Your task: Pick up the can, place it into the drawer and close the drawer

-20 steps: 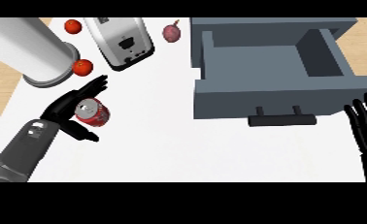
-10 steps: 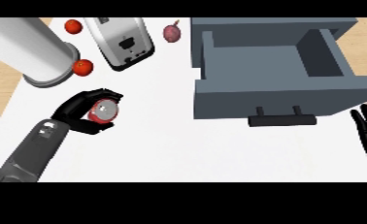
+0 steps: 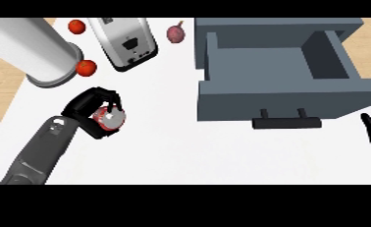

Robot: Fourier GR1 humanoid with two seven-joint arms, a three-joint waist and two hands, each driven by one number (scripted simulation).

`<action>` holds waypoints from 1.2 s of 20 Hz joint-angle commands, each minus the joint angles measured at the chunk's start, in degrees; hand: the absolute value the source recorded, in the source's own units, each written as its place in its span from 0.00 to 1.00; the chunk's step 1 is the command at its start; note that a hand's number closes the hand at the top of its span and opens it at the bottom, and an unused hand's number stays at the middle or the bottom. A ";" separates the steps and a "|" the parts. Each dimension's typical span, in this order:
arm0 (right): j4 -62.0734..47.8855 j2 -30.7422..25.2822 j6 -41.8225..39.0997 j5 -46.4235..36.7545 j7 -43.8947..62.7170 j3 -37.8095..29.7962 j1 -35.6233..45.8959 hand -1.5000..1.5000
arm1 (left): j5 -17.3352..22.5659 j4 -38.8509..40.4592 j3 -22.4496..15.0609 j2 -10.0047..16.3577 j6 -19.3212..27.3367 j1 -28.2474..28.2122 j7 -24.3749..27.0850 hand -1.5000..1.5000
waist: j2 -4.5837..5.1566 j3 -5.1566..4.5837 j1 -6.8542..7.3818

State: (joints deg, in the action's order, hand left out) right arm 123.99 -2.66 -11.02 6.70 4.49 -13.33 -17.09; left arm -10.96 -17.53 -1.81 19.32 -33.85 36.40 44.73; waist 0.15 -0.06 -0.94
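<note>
A red can [image 3: 110, 119] with a silver top sits at the left of the white counter, and my left hand [image 3: 91, 108] is curled round it from the left and above, hiding most of its body. To the right stands the grey drawer [image 3: 275, 104], pulled open with its inside bare and a dark handle [image 3: 286, 122] on the front. Only a dark fingertip of my right hand [image 3: 366, 124] shows at the right edge, just right of the handle.
A silver toaster [image 3: 124, 42] and a large grey cylinder [image 3: 35, 50] stand behind the can. Two red tomatoes [image 3: 86, 67] lie near them, and a purplish onion-like bulb [image 3: 175, 33] lies left of the drawer's back.
My left hand has closed round the can, its fingers going from spread to curled over the top. My right hand has slid down and out toward the right edge.
</note>
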 commanded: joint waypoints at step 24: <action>4.01 1.81 -0.97 0.06 0.08 -0.62 -3.57 0.00 | 13.42 -50.82 2.87 -19.12 42.90 -6.04 -38.69 1.00 | -0.58 0.12 1.21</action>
State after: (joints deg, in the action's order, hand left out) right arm 127.12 -1.67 -11.15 7.66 5.16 -15.34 -19.63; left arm 3.84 -59.90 4.67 3.18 3.62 29.00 13.86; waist -0.60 0.10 0.80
